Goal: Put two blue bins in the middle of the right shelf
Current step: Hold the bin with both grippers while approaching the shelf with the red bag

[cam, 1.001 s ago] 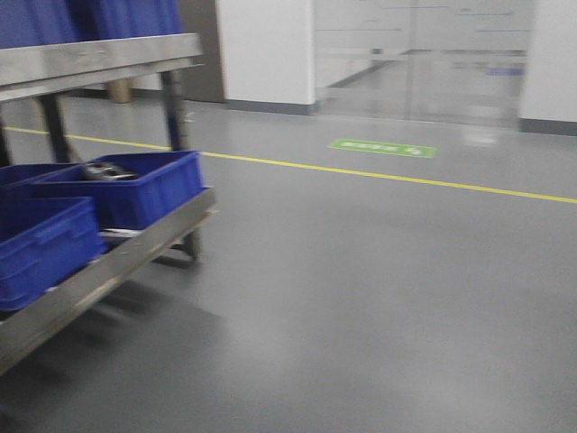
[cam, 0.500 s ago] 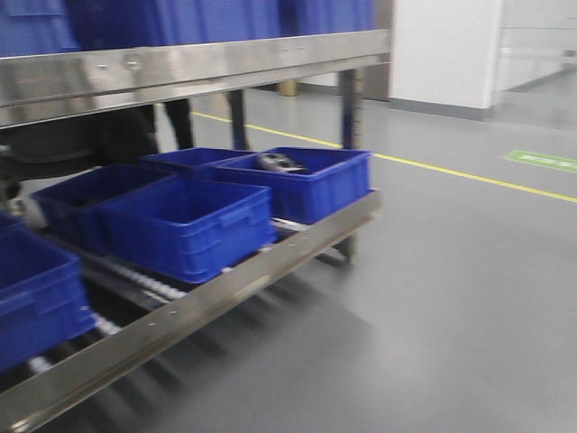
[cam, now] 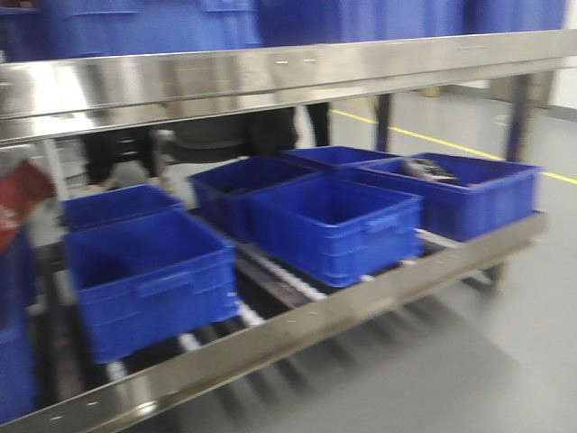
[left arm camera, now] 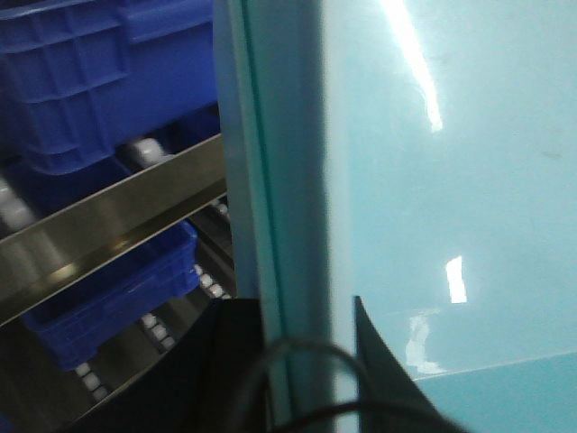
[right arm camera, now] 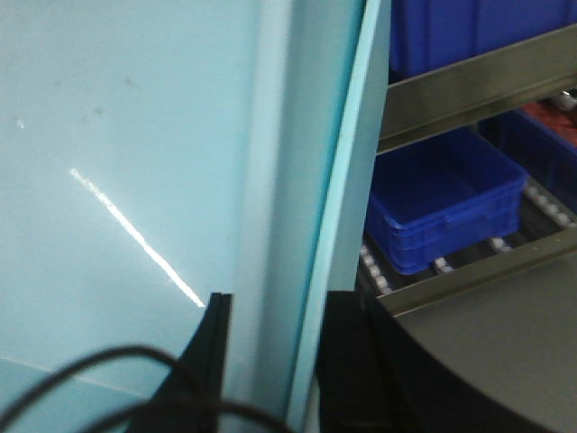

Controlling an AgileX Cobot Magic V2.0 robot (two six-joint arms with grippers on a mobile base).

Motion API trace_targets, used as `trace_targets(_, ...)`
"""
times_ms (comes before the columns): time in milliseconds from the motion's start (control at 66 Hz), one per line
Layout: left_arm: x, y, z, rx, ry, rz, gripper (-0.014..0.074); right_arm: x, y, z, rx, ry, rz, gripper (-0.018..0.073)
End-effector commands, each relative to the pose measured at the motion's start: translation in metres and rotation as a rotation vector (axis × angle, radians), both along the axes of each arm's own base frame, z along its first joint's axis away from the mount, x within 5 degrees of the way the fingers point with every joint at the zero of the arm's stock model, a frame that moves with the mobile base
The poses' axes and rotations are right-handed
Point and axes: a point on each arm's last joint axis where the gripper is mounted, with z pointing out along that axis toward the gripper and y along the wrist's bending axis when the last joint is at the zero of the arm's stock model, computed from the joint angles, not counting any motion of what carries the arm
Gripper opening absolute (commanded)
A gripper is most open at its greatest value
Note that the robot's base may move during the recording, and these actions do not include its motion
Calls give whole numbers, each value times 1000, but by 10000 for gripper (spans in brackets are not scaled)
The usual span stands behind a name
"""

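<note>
Several blue bins sit on the shelf's lower roller level in the front view: a near left one, a middle one and a right one with a dark object inside. More blue bins stand on the level above. Neither gripper shows in the front view. My left gripper is closed on the edge of a pale teal bin, its dark fingers either side. My right gripper holds the pale teal bin's edge too. Blue bins also show in the left wrist view and the right wrist view.
A steel shelf beam crosses the top and a steel front rail runs below the bins. White rollers lie under the bins. A red object is at the left edge. Grey floor with a yellow line lies at the right.
The front view has swung left. The shelf, at the left edge before, now fills the frame and its bins have shifted right. The open floor has mostly left the view.
</note>
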Motion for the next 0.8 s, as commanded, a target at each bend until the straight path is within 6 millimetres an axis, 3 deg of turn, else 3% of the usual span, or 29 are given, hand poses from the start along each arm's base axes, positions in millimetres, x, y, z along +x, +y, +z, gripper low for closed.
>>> trace_targets(0,-5,-5,17,-92,-94,-31,-111,-5,0,19,85,-109,12,-154)
trace_targets(788,-5,-5,17,-92,-94,-31,-111,-5,0,19,85,-109,12,-154)
